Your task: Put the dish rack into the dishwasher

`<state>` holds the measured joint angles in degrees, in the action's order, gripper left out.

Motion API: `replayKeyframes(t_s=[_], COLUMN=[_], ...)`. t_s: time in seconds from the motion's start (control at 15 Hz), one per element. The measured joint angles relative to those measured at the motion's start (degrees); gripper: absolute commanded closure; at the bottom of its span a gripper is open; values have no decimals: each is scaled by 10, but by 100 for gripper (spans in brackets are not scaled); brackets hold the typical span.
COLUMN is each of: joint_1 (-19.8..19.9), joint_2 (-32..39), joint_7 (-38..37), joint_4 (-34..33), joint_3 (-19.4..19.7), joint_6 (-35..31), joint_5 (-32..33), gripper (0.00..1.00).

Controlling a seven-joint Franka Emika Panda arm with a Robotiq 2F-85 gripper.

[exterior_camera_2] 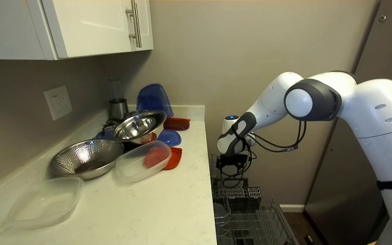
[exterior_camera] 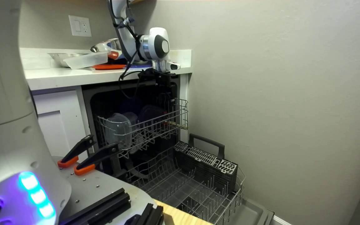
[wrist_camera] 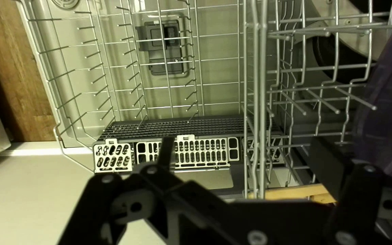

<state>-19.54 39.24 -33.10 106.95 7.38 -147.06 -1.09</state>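
Observation:
The dish rack [exterior_camera: 150, 129] is the upper pale wire basket, part way out of the dishwasher [exterior_camera: 87, 97], whose front door [exterior_camera: 259, 212] is folded down. It holds a clear container [exterior_camera: 117, 129] and a wooden-handled item [exterior_camera: 178, 125]. My gripper [exterior_camera: 169, 93] points down at the rack's front rim near the side wall; its fingers are dark and hard to make out there. In the wrist view, my gripper [wrist_camera: 245, 153] is open, with the dish rack's rim wires [wrist_camera: 259, 102] between the spread fingers. Whether a finger touches the wire cannot be told.
The lower rack [exterior_camera: 167, 190] is pulled out below, with a dark cutlery basket [exterior_camera: 206, 165] and its raised handle. A wall [exterior_camera: 277, 109] stands close beside. The white countertop [exterior_camera_2: 168, 204] overhangs the dishwasher and bears bowls, lids and containers. Clamps [exterior_camera: 100, 156] sit on the robot's base.

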Motion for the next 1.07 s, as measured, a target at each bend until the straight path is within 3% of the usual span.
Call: replayKeyframes(t_s=[0.6, 1.07], joint_1=[30, 58], joint_2=[-141, -192], joint_7=[1, 2], joint_4=[148, 197], joint_3=[8, 0], joint_6=[-2, -11], joint_5=[8, 8], gripper=[0, 0])
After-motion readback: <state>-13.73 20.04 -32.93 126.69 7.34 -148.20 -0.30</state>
